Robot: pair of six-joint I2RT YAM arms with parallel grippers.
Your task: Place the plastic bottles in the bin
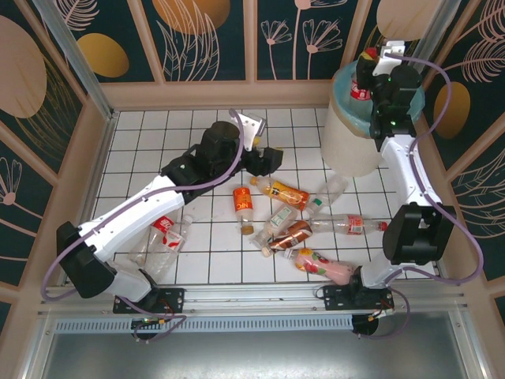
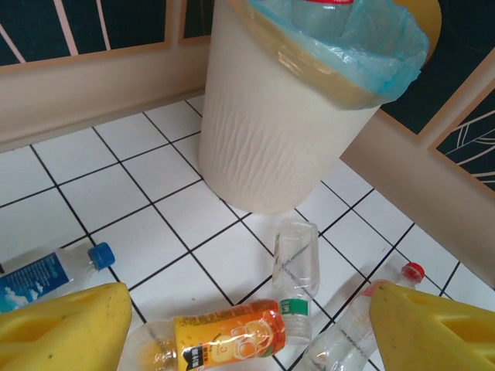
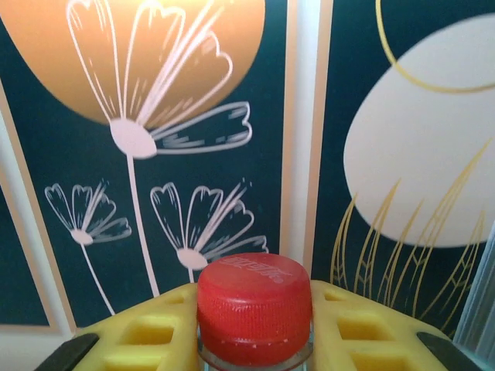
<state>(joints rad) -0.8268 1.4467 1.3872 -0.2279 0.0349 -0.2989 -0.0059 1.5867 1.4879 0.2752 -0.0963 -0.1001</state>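
on a white tiled floor [image 1: 158,142] walled by teal panels [image 1: 205,39] painted with gold discs and pale flowers, loose bottles [image 1: 296,229] lie scattered between the two arms. the right gripper [image 3: 255,328] is clamped on a red-capped bottle [image 3: 254,305] above the bag-lined bin [image 1: 347,142] in the far right corner. the left gripper [image 2: 247,332], jaws apart and empty, hangs over an orange bottle [image 2: 228,332] near the bin's foot.
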